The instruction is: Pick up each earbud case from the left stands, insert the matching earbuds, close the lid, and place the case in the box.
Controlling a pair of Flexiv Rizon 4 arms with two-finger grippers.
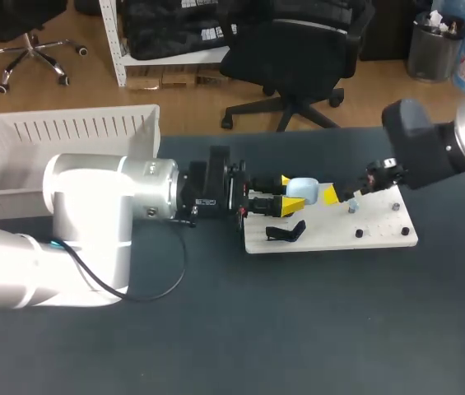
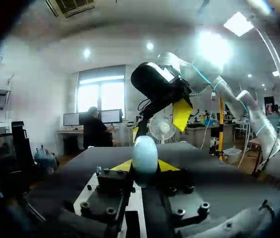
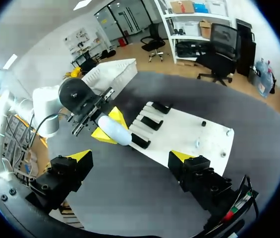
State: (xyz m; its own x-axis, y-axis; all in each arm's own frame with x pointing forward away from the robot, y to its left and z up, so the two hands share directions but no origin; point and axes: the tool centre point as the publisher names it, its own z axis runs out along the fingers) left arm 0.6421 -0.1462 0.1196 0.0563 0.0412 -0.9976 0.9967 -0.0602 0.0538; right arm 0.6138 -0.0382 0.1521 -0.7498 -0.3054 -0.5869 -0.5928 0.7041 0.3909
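the left pincer [image 1: 285, 198] is clenched on a pale blue case [image 1: 302, 190], held just above the white board [image 1: 331, 237]. just ahead of it, the right pincer [image 1: 343, 196] hangs released, gripping nothing. by my judgement the earbuds, the lid and the box [image 1: 67, 132] are all left to do. the right wrist view shows black stands [image 3: 153, 122] under the case. the left wrist view shows one too.

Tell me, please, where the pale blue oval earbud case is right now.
The pale blue oval earbud case is near the head view's middle, held between the left gripper's yellow tips, by the white board's left end.
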